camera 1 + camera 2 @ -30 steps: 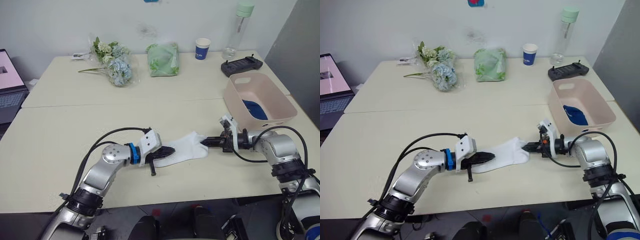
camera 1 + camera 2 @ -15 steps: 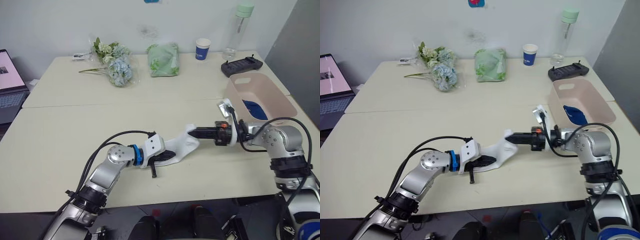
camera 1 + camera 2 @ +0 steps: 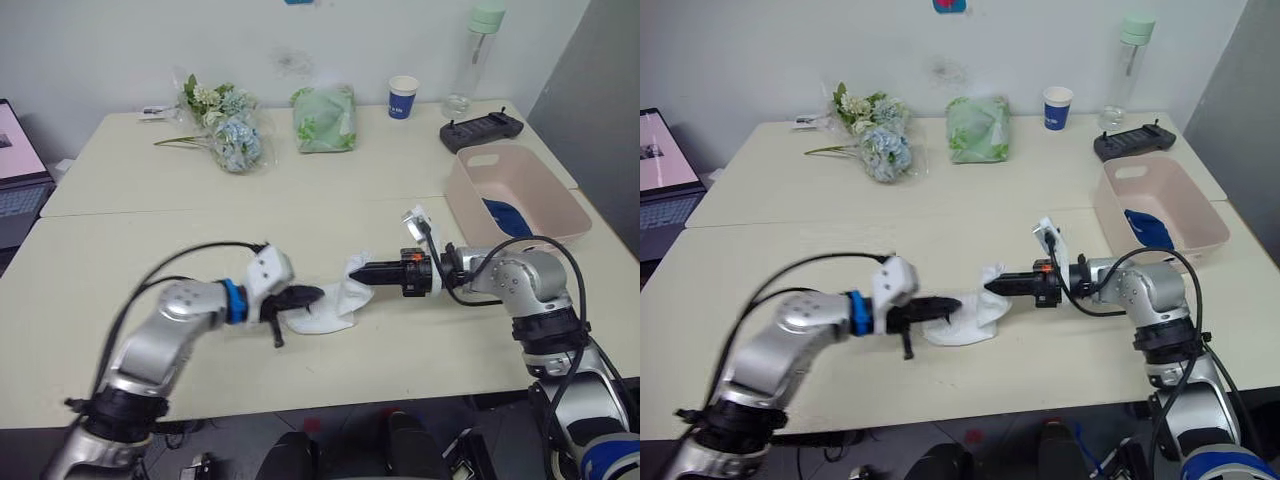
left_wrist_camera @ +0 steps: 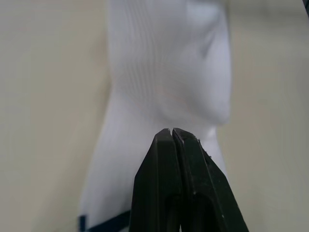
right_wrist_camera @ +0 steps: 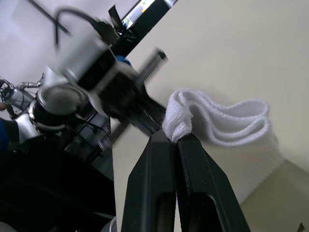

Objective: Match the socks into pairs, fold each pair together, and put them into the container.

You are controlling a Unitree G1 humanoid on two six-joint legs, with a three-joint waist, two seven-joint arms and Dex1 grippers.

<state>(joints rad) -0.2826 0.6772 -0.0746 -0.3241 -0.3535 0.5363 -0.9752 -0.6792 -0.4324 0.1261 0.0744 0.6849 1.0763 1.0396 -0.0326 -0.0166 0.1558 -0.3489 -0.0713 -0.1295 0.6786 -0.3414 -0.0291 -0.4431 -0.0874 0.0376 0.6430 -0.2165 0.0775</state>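
The desk (image 3: 120, 250) has plenty of bare surface on the left half of the frame and along the near edge, while the clutter sits along the far edge at the top: a bunch of flowers (image 3: 225, 125), a green bag (image 3: 325, 118), a paper cup (image 3: 403, 97), a bottle (image 3: 480, 55) and a black controller (image 3: 483, 130). The pink container (image 3: 515, 195) stands at the right edge of the desk, with a dark blue sock (image 3: 510, 215) lying inside it.

The white socks (image 3: 325, 305) lie in the lower middle of the frame, well apart from the container, doubled over into a soft bundle; the ribbed cuff is lifted and folded back toward the left.

The right gripper (image 3: 358, 272) reaches in from the right with its arm stretched low and level, its fingers pinched tight on the raised cuff. The left gripper (image 3: 318, 294) comes from the lower left, fingers pressed together, tips resting at the near end of the socks; no fabric is caught between them.
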